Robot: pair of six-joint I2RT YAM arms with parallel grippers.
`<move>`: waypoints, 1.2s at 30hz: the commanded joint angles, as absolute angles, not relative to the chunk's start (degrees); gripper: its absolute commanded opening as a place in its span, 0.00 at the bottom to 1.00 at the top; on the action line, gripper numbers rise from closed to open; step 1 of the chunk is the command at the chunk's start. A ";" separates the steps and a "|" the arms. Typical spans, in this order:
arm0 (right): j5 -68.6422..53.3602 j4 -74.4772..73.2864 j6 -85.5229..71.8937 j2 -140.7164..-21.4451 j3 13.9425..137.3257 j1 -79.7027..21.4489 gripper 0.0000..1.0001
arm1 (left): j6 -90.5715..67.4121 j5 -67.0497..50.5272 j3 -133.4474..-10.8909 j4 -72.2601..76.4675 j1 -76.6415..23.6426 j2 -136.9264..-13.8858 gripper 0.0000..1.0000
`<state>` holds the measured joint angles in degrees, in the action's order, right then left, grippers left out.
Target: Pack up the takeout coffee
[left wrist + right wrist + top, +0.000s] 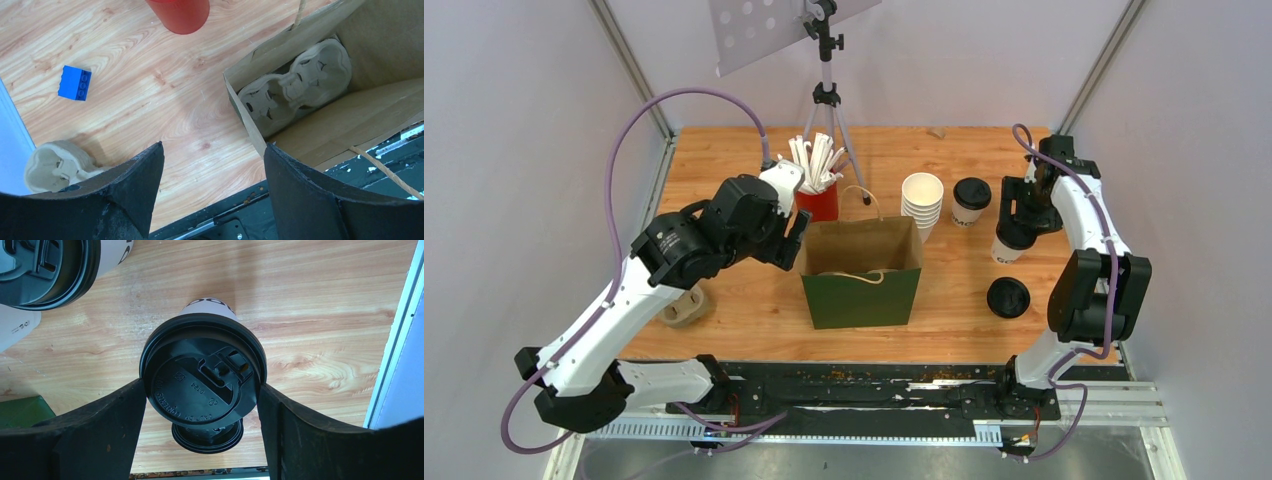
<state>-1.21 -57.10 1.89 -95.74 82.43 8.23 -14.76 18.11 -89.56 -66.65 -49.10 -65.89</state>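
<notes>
The takeout coffee, a white paper cup (1005,251) wearing a black lid (200,375), stands at the right side of the table. My right gripper (201,382) is over it, and both fingers press the lid's rim, one on each side. The cup's white wall (210,305) shows beyond the lid. A green and brown paper bag (861,275) stands open in the middle, with a pulp cup carrier (295,85) lying at its bottom. Just left of the bag's rim, my left gripper (212,145) hangs open and holds nothing.
A second lidded cup (971,200) and a stack of white cups (922,205) stand behind the bag. A loose black lid (1008,297) lies near the right arm. A red cup of straws (822,203), a tripod (826,95), a spare carrier (686,305) and a blue brick (75,83) are around.
</notes>
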 commanded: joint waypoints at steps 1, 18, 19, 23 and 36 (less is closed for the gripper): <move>-3.08 -56.06 2.63 -95.01 82.69 8.52 0.74 | -16.28 18.23 -89.30 -66.24 -48.97 -64.41 0.79; -6.86 -62.15 -1.91 -90.14 88.99 7.38 0.68 | -15.65 22.00 -92.92 -70.16 -48.96 -66.27 0.79; -7.37 -62.46 -2.50 -89.50 89.48 6.79 0.68 | -15.83 22.50 -93.58 -70.80 -48.96 -66.81 0.79; -7.37 -62.74 -3.51 -86.41 90.74 4.34 0.68 | -19.00 22.27 -93.71 -72.31 -48.96 -67.95 0.78; -10.83 -68.20 -6.59 -77.33 100.68 -7.97 0.69 | -28.69 21.70 -102.56 -76.54 -48.13 -74.60 0.77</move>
